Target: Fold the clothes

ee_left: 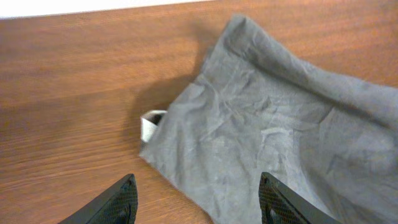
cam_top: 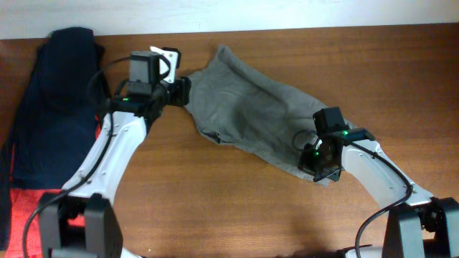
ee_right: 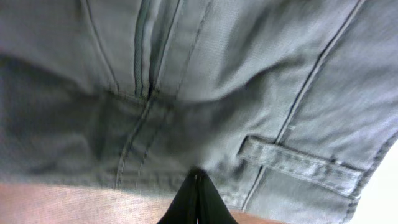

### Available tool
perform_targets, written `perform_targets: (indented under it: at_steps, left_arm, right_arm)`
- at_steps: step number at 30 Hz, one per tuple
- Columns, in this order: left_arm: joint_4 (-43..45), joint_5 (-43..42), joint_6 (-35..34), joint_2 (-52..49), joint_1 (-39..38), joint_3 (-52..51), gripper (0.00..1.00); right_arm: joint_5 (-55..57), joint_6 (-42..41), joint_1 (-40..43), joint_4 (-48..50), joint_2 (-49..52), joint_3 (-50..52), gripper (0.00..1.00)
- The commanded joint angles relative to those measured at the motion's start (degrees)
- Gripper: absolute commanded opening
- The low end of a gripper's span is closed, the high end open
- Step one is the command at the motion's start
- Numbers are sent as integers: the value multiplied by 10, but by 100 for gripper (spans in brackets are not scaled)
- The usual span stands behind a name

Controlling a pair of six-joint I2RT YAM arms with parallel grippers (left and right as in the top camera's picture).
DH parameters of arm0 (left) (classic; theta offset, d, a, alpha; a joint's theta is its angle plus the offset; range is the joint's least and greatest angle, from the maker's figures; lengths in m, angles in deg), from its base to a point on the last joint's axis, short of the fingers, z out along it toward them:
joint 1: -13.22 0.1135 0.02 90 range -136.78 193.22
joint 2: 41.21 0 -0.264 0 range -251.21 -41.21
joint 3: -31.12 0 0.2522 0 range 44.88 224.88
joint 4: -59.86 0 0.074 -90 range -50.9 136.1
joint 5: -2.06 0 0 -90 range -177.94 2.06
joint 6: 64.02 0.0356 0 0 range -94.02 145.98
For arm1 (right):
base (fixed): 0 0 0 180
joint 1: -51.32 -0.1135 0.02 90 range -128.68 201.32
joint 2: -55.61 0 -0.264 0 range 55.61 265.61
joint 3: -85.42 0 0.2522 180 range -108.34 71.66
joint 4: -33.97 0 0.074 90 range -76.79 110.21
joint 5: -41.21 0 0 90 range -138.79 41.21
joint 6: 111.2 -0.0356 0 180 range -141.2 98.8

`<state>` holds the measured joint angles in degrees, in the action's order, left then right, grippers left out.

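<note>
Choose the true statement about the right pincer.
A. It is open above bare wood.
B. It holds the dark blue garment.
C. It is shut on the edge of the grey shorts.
C: in the right wrist view the right pincer has its tips pressed together on the waistband edge of the grey shorts.

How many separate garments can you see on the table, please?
3: the grey shorts at centre, a navy garment at the left edge, a red one at its near end; others may be hidden.
</note>
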<state>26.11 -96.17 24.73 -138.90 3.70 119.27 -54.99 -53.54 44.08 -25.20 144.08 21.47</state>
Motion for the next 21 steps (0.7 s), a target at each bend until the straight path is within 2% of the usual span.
perform_targets:
  at_steps: [1, 7, 16, 17, 21]
  left_arm:
    - [-20, 11, 9, 12, 4, 6, 62]
    - [-45, 12, 9, 12, 4, 6, 63]
    - [-46, 11, 9, 12, 4, 6, 64]
    - [-46, 11, 9, 12, 4, 6, 70]
    - [-49, 11, 9, 12, 4, 6, 74]
  right_arm:
    - [52, -28, -1, 31, 6, 5, 5]
    - [73, -38, 10, 78, 76, 5, 5]
    - [65, -21, 76, 150, 145, 5, 5]
    - [68, -14, 87, 164, 148, 5, 6]
    - [69, 26, 128, 236, 151, 5, 11]
